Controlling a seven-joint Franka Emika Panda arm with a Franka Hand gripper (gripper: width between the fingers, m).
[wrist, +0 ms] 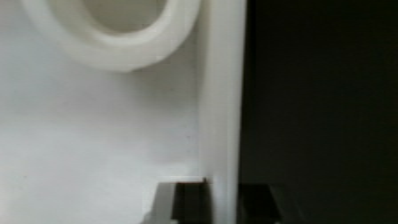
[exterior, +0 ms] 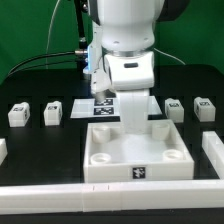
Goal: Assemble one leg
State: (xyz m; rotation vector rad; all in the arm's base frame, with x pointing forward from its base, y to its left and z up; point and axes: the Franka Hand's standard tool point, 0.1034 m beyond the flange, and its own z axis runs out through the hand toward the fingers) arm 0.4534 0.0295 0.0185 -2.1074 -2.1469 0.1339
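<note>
A black table (exterior: 40, 150) before a green backdrop carries everything. The gripper (exterior: 132, 98) hangs over its middle with the panel's raised back wall between its fingers; in the wrist view the wall (wrist: 221, 110) runs out from between the two dark fingers (wrist: 183, 205), apparently pinched, though the contact is blurred. Directly under the gripper lies the panel (exterior: 135, 162), with the fingers down at the middle of its back wall and one socket (wrist: 139, 58) off to the side, while four loose legs (exterior: 53, 111) sit two to each side of the gripper and the marker board (exterior: 103, 103) lies just behind it.
</note>
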